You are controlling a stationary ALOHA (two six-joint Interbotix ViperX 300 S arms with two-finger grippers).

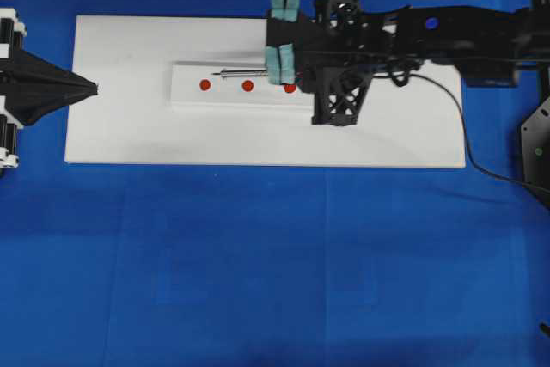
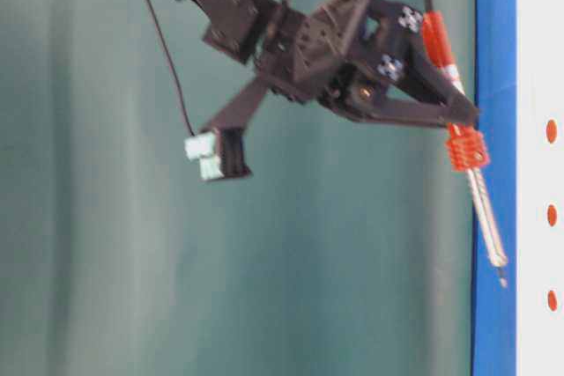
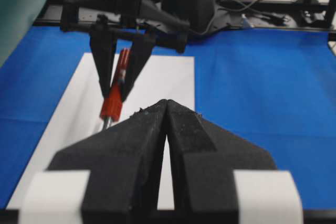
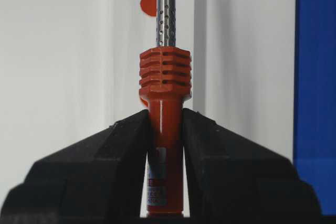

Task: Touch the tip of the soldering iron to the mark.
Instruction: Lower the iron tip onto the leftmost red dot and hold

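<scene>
Overhead, the soldering iron [image 1: 249, 72] lies level above the white block [image 1: 193, 73], its tip pointing toward nine o'clock, at about eleven o'clock from the mark [image 1: 247, 86] and not on it. Two more red dots [image 1: 204, 85] flank the mark at three and nine o'clock. At three o'clock, the right pincer [image 4: 165, 129] is clamped on the iron's orange handle. Far off at nine o'clock the left pincer [image 1: 93, 88] rests closed and empty with its tip over the white board's left end.

Black lattice arms [image 1: 344, 96]; teal foam pads [image 1: 281, 62].
</scene>
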